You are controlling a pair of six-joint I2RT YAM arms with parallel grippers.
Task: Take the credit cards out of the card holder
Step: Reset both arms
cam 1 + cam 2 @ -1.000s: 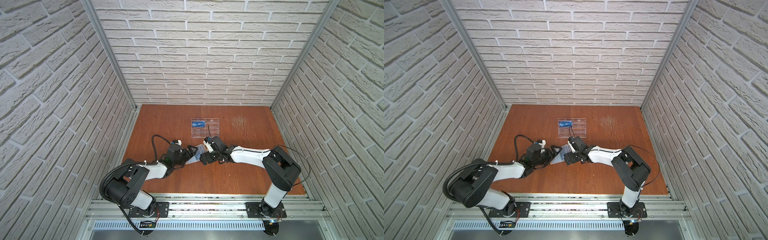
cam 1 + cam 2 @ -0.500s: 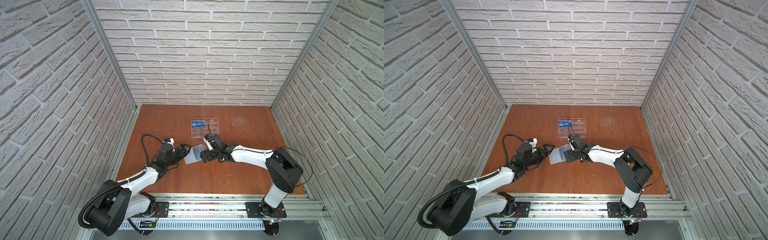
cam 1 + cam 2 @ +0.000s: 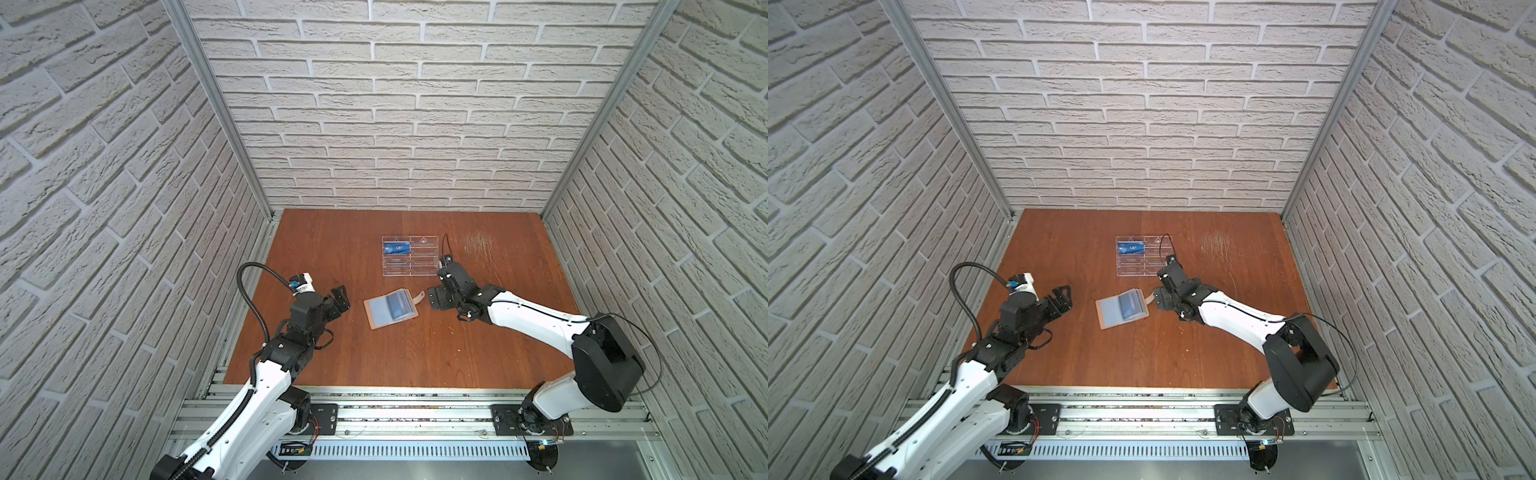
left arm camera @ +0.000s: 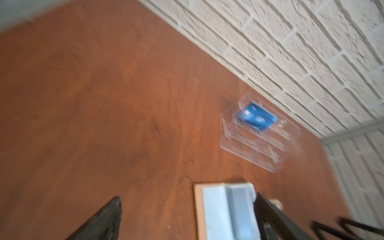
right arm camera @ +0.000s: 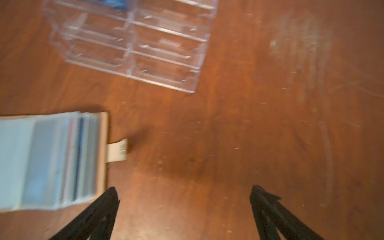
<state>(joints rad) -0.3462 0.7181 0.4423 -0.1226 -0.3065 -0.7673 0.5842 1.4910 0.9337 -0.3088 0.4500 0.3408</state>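
Overhead only: left tool (image 3: 341, 300), card holder (image 3: 380, 313), right tool (image 3: 436, 298)

In both top views I see bright, even light on the reddish-brown wooden tabletop (image 3: 395, 357), with only faint, soft shadows. The white brick-pattern walls (image 3: 415, 124) splay and bend toward the frame edges. My wrist views are dimmer and smeared: the clear acrylic tiered rack (image 4: 255, 145) and the tan leather booklet with clear plastic sleeves (image 5: 47, 162) blur into streaks.
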